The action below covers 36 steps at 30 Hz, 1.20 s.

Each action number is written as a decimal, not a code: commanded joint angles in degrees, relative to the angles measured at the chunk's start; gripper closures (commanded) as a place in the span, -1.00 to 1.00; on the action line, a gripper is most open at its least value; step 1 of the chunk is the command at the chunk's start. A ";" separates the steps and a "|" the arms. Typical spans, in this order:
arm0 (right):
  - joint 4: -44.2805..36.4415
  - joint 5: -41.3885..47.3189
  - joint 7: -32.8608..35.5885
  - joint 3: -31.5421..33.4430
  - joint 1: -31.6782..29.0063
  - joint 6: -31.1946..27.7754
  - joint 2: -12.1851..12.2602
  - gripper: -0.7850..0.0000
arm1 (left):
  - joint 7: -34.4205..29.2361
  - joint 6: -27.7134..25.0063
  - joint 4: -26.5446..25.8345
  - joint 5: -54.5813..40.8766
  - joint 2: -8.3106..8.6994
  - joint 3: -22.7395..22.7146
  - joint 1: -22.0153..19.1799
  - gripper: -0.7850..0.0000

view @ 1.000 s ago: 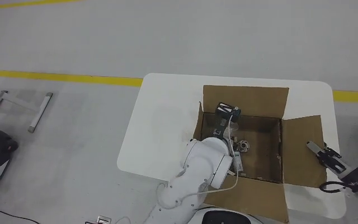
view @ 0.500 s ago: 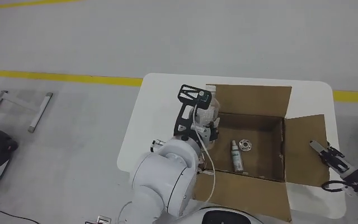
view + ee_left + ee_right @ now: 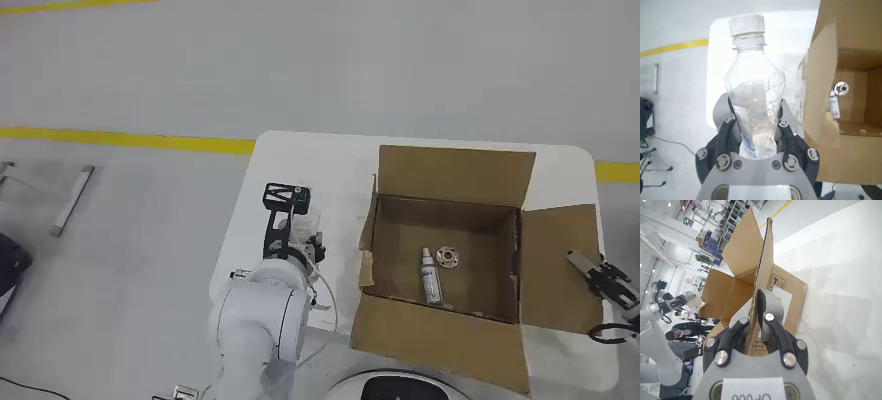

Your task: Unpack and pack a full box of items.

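Bottle (image 3: 753,85) of clear crumpled plastic, white-capped, hangs near cardboard box (image 3: 851,28).

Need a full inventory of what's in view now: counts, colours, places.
cardboard box: 1, brown, flaps open, on the table's right half
spray bottle: 1, white, lying on the box floor
metal ring: 1, silver, on the box floor beside the spray bottle
clear bottle: 1, transparent with white cap, held over the table left of the box
table: 1, white, under the box
floor line: 1, yellow, beyond the table
left gripper: 1, black and grey, shut on the clear bottle
right gripper: 1, black and grey, clamped on the box's right flap
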 commanded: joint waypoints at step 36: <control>2.82 1.43 -0.92 0.39 -1.73 -4.58 0.19 1.00 | 6.40 -4.12 29.74 -1.14 1.03 -1.69 2.60 1.00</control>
